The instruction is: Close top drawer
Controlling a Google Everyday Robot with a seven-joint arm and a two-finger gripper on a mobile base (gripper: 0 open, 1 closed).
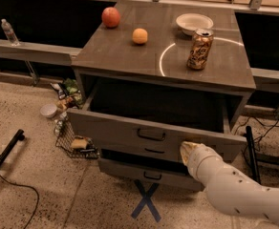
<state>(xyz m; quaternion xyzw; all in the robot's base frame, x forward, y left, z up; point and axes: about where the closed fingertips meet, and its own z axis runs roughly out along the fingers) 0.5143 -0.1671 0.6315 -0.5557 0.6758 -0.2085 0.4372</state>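
The top drawer of a grey wood-look cabinet stands pulled out. Its tall front panel has a small black bar handle at the centre, and the inside looks dark and empty. My gripper sits at the end of a white arm coming in from the bottom right. It is against the right part of the drawer's front panel, right of the handle. Two shorter drawer fronts show below the top drawer.
On the cabinet top are a red apple, an orange, a white bowl and a drink can. A wire basket and litter lie on the floor to the left. A blue X is taped in front, and cables run on the right.
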